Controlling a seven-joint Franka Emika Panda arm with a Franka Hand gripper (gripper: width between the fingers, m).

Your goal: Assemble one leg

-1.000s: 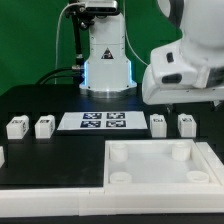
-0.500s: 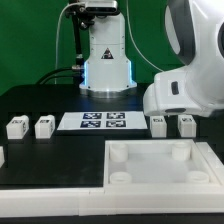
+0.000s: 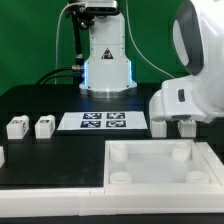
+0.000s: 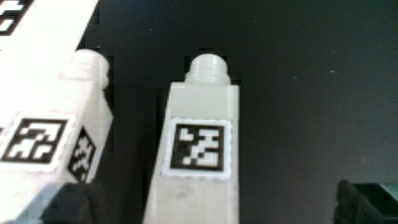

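i find the gripper spread wide, straddling one leg, nothing gripped. no leg sits in the white tray piece; i judge the task barely begun.

Glossy white rounded arm shells, white base w/ blue glow, black cables, dark end effector tips.
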